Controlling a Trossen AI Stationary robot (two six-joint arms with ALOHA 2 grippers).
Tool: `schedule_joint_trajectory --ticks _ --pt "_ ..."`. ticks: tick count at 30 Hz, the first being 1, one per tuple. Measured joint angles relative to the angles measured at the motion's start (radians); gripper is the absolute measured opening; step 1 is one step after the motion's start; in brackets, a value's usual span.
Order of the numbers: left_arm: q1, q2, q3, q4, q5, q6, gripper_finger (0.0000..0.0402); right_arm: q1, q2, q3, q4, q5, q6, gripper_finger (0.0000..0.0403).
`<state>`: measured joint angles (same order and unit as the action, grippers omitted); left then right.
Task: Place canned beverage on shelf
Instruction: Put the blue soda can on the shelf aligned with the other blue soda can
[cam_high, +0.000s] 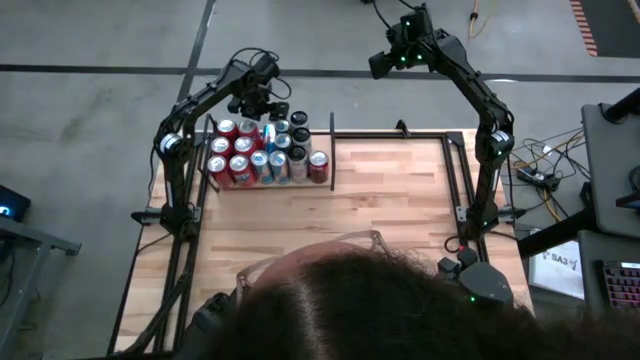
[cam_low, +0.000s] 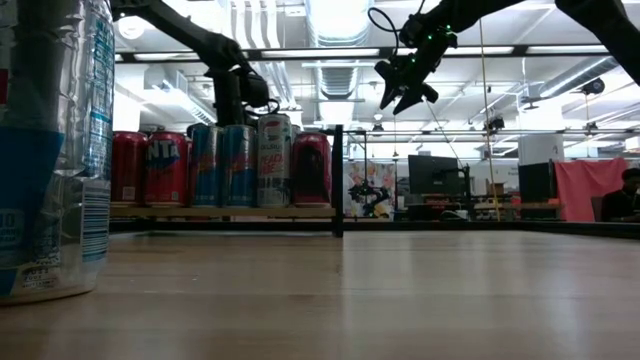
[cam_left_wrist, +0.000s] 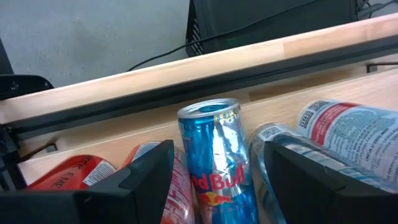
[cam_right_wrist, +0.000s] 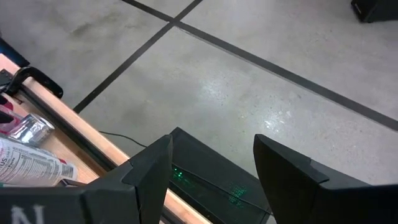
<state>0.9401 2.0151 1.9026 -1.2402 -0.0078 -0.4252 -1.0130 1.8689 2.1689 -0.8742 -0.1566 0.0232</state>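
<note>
The shelf (cam_high: 332, 165), a narrow black-framed bay with a wood plank floor (cam_low: 230, 211), stands at the table's far left. It holds several upright cans, red, blue and silver, standing on the plank. My left gripper (cam_high: 262, 103) points down over the far rows. Its open fingers stand on either side of the top of a blue canned beverage (cam_left_wrist: 217, 155), with a gap showing beside the can. My right gripper (cam_high: 385, 63) hangs high beyond the table's far edge, open, with nothing between its fingers (cam_right_wrist: 149, 180).
A person's dark-haired head (cam_high: 400, 300) leans over the table's near edge. A blue and silver can stands close to the low camera on the left. Bare wood tabletop (cam_high: 390, 200) stretches to the right of the shelf. Cables and equipment lie off the table's right side.
</note>
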Motion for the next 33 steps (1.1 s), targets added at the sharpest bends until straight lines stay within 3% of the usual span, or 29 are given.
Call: schedule_joint_trajectory --ticks 33 --pt "0.006 0.039 -0.001 0.013 0.02 0.023 0.0233 0.0 -0.001 0.0 0.026 0.0 0.003 0.0211"
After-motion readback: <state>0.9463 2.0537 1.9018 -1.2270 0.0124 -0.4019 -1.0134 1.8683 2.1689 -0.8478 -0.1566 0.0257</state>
